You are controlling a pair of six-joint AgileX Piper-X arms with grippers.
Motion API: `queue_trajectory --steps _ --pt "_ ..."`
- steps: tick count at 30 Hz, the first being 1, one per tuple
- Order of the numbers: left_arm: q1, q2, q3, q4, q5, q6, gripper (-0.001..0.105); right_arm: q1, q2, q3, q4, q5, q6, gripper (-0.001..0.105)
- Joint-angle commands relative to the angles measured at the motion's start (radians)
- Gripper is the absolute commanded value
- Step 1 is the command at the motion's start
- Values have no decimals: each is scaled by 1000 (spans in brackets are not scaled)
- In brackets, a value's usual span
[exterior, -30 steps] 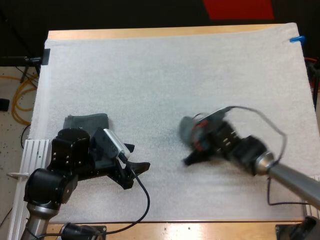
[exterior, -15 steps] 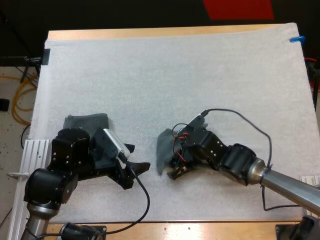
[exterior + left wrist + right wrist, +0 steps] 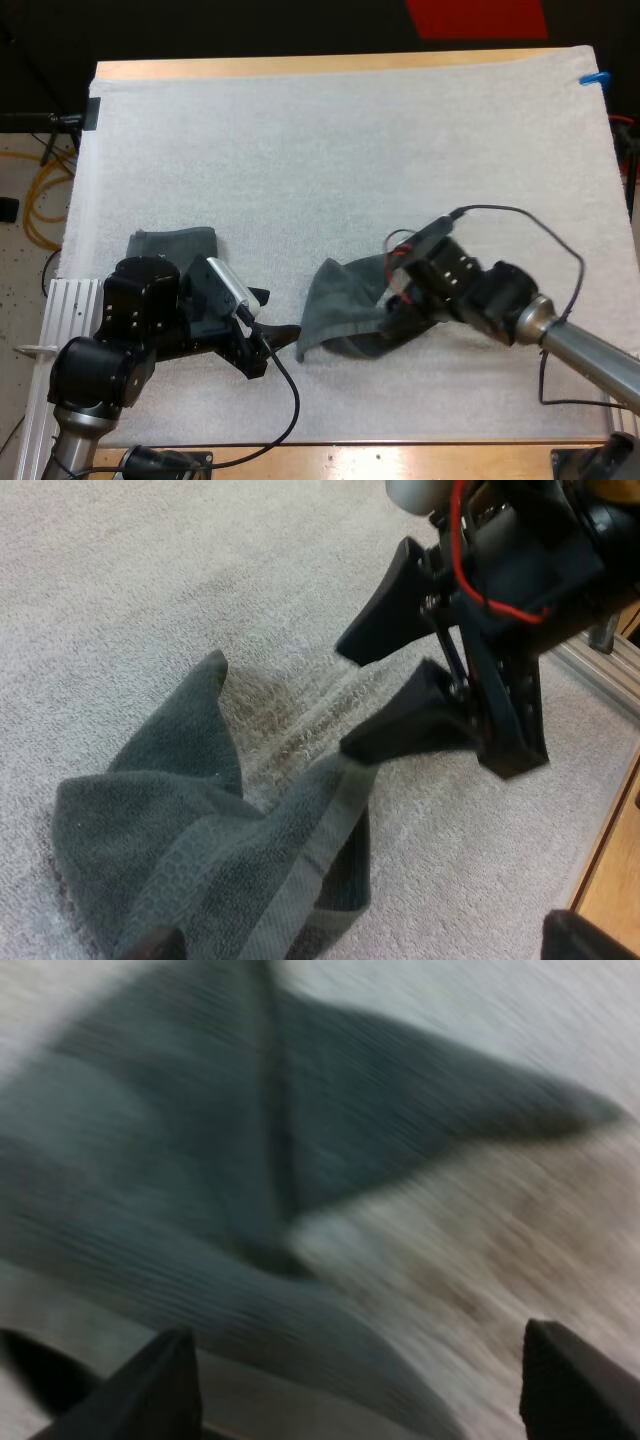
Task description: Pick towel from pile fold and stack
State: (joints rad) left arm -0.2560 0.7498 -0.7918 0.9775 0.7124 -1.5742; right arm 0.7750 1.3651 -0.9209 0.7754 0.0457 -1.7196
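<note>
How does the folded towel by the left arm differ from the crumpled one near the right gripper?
The folded towel lies flat and neat; the crumpled towel is bunched with raised folds. The folded towel is partly hidden under the left arm; the crumpled towel lies at the right gripper. Both are dark grey-green.

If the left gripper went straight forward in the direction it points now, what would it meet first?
Most likely the crumpled towel, which lies ahead of the open left gripper. The right gripper is beyond it, at the towel's far edge. Depth is unclear, so it might pass above the cloth.
</note>
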Motion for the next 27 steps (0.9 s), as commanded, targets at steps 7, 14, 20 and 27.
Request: queue_trajectory --steps 7,14,20,27 --pt "-5 -1 -1 39 -53 64 67 -54 -64 43 171 -2 -212 63" --pt "-6 -1 -1 102 -149 117 67 -54 -89 195 42 -5 -215 63" --pt "-45 -1 -1 94 -149 117 67 -54 -88 279 -170 4 -213 63" --pt "-85 -1 -1 94 -149 117 67 -54 -3 292 -271 3 -207 63"
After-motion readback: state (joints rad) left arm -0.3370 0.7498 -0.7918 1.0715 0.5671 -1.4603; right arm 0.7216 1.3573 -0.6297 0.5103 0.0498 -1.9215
